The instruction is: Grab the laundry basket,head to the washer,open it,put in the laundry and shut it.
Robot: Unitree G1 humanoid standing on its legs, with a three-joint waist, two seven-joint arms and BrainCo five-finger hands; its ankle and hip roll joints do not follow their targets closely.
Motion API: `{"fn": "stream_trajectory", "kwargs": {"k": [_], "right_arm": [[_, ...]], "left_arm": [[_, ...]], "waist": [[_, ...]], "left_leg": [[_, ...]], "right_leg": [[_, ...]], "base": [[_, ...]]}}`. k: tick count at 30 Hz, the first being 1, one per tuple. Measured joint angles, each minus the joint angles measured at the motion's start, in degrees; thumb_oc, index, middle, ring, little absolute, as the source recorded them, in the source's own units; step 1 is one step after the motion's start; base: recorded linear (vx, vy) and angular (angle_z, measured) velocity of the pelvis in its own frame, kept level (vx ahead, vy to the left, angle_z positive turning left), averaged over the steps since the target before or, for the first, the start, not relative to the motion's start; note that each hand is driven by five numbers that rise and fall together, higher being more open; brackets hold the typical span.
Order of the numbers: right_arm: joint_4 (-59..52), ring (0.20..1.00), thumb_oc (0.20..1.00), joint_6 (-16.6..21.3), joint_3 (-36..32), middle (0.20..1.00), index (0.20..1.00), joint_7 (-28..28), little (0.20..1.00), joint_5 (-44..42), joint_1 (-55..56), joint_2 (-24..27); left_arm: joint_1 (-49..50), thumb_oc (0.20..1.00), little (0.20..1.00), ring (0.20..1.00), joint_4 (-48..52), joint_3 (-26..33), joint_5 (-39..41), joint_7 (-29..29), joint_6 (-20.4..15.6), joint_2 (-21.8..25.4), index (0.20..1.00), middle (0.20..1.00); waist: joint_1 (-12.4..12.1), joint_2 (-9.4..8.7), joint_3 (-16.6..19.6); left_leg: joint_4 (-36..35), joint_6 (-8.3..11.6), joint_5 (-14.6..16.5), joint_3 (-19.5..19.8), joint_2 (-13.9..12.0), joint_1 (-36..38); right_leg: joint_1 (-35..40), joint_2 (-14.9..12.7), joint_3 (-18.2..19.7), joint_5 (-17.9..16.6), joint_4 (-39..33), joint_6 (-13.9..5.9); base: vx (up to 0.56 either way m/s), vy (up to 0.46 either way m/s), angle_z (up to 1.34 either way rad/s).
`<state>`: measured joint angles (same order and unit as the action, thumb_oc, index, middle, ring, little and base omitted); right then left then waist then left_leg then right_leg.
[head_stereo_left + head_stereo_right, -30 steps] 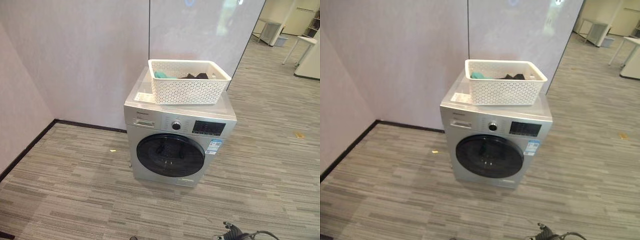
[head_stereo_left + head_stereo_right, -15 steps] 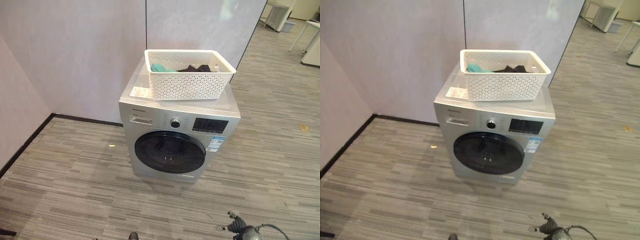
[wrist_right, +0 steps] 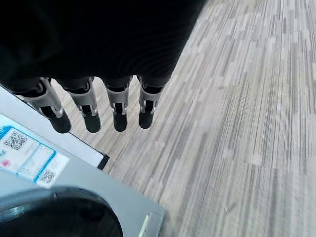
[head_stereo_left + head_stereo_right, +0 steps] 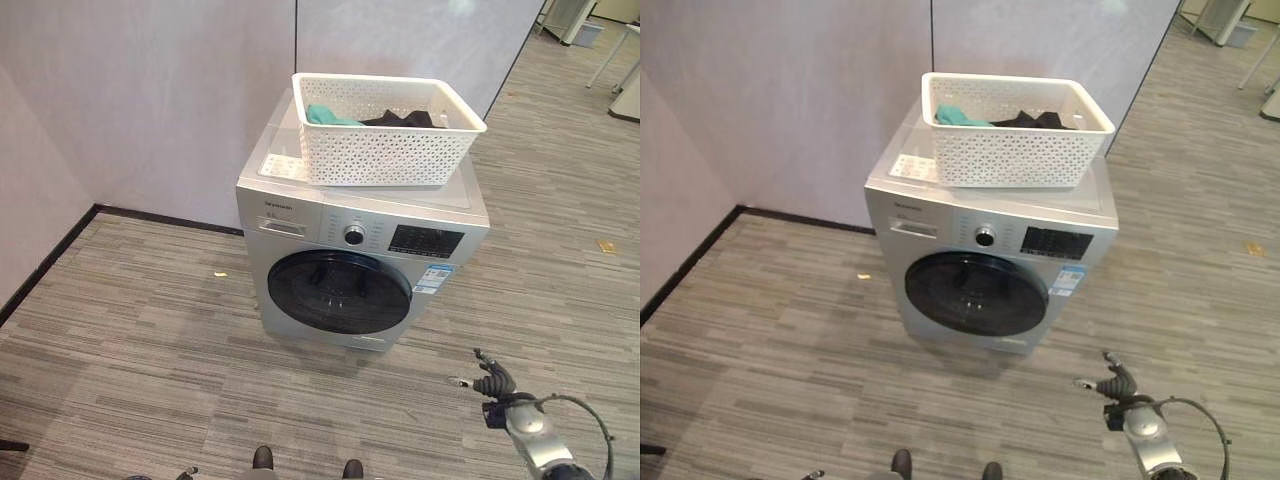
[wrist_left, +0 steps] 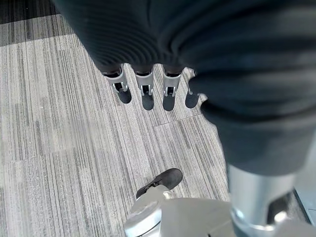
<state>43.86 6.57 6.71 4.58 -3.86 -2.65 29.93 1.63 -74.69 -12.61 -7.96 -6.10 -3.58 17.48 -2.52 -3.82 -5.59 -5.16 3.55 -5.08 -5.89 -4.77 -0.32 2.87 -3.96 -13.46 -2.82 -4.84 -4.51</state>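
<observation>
A white perforated laundry basket (image 4: 385, 129) sits on top of the silver washer (image 4: 360, 255) ahead of me, set toward the back and the right side of the lid, with neither of my hands on it. Inside the basket I see laundry (image 4: 372, 117): a teal piece at its left end and dark pieces beside it toward the middle. A small white sheet (image 4: 283, 166) lies flat on the washer's lid just to the left of the basket. The washer's round dark door (image 4: 339, 291) is closed, with a knob (image 4: 354, 235) and a dark display panel (image 4: 426, 241) above it on the front. The washer stands on a grey striped floor (image 4: 130, 350) against a pale wall (image 4: 150, 90). My right hand (image 4: 494, 381) hangs low at my right, well apart from the washer and in front of its lower right corner; in its wrist view its fingers (image 3: 120, 111) hang straight and slightly apart over the floor, holding nothing, with the washer's front corner below them. My left hand (image 5: 148, 54) hangs over the floor as well, its fingers (image 5: 144, 89) straight in a row and empty.
</observation>
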Motion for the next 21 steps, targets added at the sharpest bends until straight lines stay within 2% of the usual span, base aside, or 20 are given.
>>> {"fn": "stream_trajectory", "kwargs": {"k": [2,9,11,15,21], "right_arm": [[1.3,1.0,1.0,0.2,0.0,1.0,1.0,0.5,1.0,-1.0,-0.9,0.0],[1.4,1.0,1.0,0.1,1.7,1.0,1.0,2.9,1.0,-0.9,-14.2,5.2],[2.1,1.0,1.0,0.1,4.3,1.0,1.0,3.0,1.0,-0.8,-18.2,5.8],[4.6,1.0,1.0,0.0,8.5,1.0,1.0,4.0,1.0,0.2,-24.3,5.9],[6.3,1.0,1.0,0.0,11.1,1.0,1.0,4.4,1.0,0.2,-31.1,6.0]], "left_arm": [[0.0,1.0,1.0,1.0,0.2,0.0,0.0,0.0,0.0,-0.1,1.0,1.0],[-2.3,1.0,1.0,1.0,1.0,-0.1,0.1,-0.5,-0.6,-0.3,1.0,1.0],[-3.0,1.0,1.0,1.0,1.1,-0.2,0.2,-1.1,-1.1,-0.2,1.0,1.0],[-4.0,1.0,1.0,1.0,2.0,-1.8,0.7,-2.4,-1.4,0.3,1.0,1.0],[-6.2,1.0,1.0,1.0,4.9,-2.4,1.3,-3.9,-2.3,0.4,1.0,1.0]], "waist": [[0.1,0.07,-0.2],[-1.6,3.36,-4.6],[-2.2,3.73,-6.0],[-3.2,3.46,-7.3],[-4.6,1.99,-9.7]], "left_leg": [[0.1,0.01,0.0,0.1,0.0,0.0],[0.2,-0.02,-2.2,0.7,0.2,-5.8],[0.2,0.12,-2.8,0.6,0.1,-7.8],[0.2,0.36,-3.1,0.6,0.0,-9.6],[0.2,-0.14,-3.6,0.8,0.1,-11.9]], "right_leg": [[0.1,0.0,-0.1,0.0,0.0,-0.02],[-5.5,-0.1,-1.0,-2.0,-0.4,-0.28],[-7.4,0.0,-0.9,-2.6,-0.2,-0.22],[-9.4,0.0,-0.8,-3.0,-0.5,-0.13],[-11.3,-0.1,-1.1,-3.4,0.0,-0.03]], "base": [[-0.08,0.004,0.07],[-0.1,0.007,0.04],[-0.03,-0.006,-0.01],[0.0,-0.001,-0.01],[0.01,0.001,0.02]]}}
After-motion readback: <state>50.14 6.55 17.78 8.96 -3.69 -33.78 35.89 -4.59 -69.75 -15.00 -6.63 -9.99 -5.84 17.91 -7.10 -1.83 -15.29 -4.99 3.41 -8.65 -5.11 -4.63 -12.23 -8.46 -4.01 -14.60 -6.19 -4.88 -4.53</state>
